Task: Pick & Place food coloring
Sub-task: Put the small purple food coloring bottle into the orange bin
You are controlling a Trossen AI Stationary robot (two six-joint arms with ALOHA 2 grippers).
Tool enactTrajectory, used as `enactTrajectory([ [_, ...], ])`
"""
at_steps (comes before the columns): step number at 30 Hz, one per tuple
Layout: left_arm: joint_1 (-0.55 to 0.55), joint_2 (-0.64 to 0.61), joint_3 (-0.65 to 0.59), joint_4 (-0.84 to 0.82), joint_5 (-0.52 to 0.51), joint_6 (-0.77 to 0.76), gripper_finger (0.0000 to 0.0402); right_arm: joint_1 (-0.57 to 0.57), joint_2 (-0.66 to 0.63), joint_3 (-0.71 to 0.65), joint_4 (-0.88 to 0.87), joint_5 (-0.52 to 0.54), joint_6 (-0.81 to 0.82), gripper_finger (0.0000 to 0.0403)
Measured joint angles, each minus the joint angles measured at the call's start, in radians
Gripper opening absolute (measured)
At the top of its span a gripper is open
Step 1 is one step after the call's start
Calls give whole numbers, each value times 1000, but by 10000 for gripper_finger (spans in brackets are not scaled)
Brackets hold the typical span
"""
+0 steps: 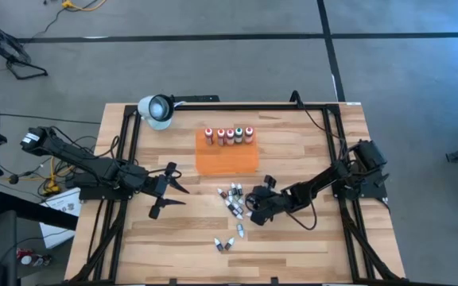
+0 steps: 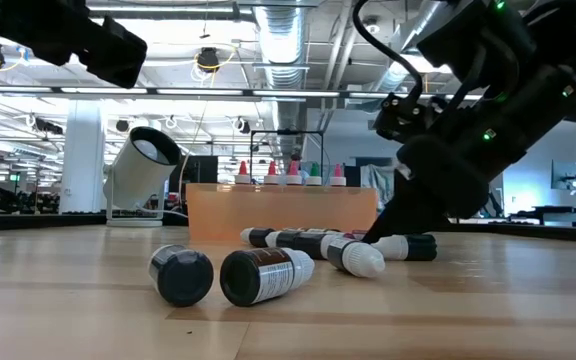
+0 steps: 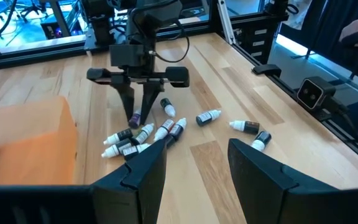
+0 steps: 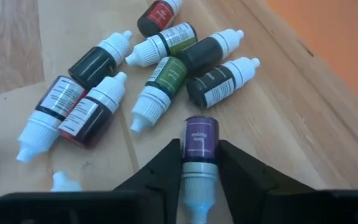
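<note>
Alignment between the right gripper [image 4: 199,163] and one purple bottle [image 4: 199,144] is the relation that governs the coming move. In the right wrist view the purple bottle sits directly between the two fingers [image 4: 160,167], its long axis running along the fingers, its cap pointing back toward the wrist and its base pointing forward. The jaws stand narrow, with each finger at a side of the bottle; a firm grip appears close but is not confirmed, and whether the bottle is off the table cannot be told.

Just ahead of the gripper tips lies the loose cluster of bottles [image 4: 160,84], on their sides on the wooden table [image 1: 308,151]. Their axes point in mixed directions, and the nearest green-labelled bottle [image 4: 157,92] lies just beyond the purple one, apart from it. Beyond that cluster, farther from the gripper, sits the orange tray [image 1: 227,159] with a row of upright bottles [image 1: 229,135] along its far edge.

The right arm is clearly the nearer one. The left gripper [image 1: 168,191] hangs well apart from the cluster on the opposite side, jaws part open and empty. Three further bottles [image 1: 225,243] lie near the table's front edge, between the two arms.

A straight lift is judged necessary to avoid dragging neighbours.
</note>
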Motion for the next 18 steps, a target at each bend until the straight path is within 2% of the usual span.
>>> enactTrajectory([
  [5, 0, 0, 0, -2, -15, 0, 167, 0, -1, 13, -6, -3, -44, 71],
  [14, 0, 0, 0, -4, -16, 1, 167, 2, 4, 77, -39, -23, -144, 81],
  [18, 0, 0, 0, -3, -16, 1, 167, 2, 4, 134, -129, -14, -170, 77],
])
